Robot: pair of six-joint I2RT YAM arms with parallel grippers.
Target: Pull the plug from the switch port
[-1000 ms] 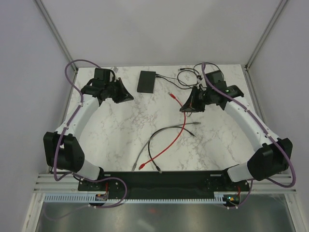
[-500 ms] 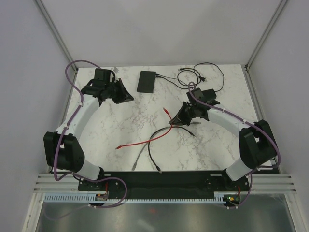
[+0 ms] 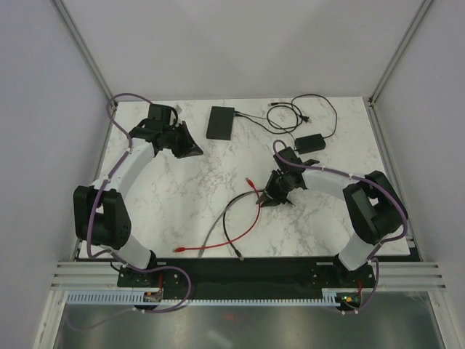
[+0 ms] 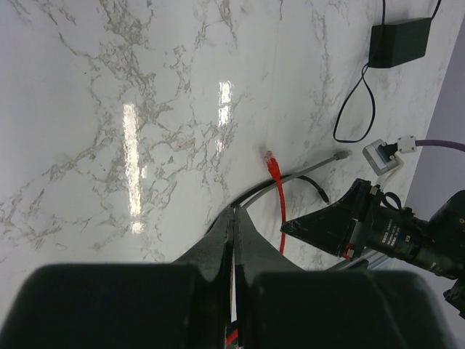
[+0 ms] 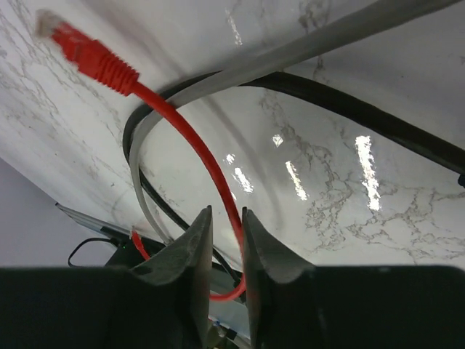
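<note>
Flat matte-black rectangular switch [image 3: 220, 122] sits near far edge of marble table [image 3: 182, 189], sockets too small to see; plug [image 5: 80, 54] of thin red cable [image 5: 196, 153] lies well apart; right claw [image 5: 227, 214] slightly spread around that cable, left claw [image 4: 234, 214] pressed together.

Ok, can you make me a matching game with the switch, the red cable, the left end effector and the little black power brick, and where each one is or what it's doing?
Things:
1. switch
2. red cable
3. left end effector
4. power brick

Places or states:
A. shut tight
B. passes through the right end effector
C. flat black box near the far edge of the table
D. small black box with thin cords, just beyond the right arm

Pairs: 1-C, 2-B, 3-A, 4-D.
</note>
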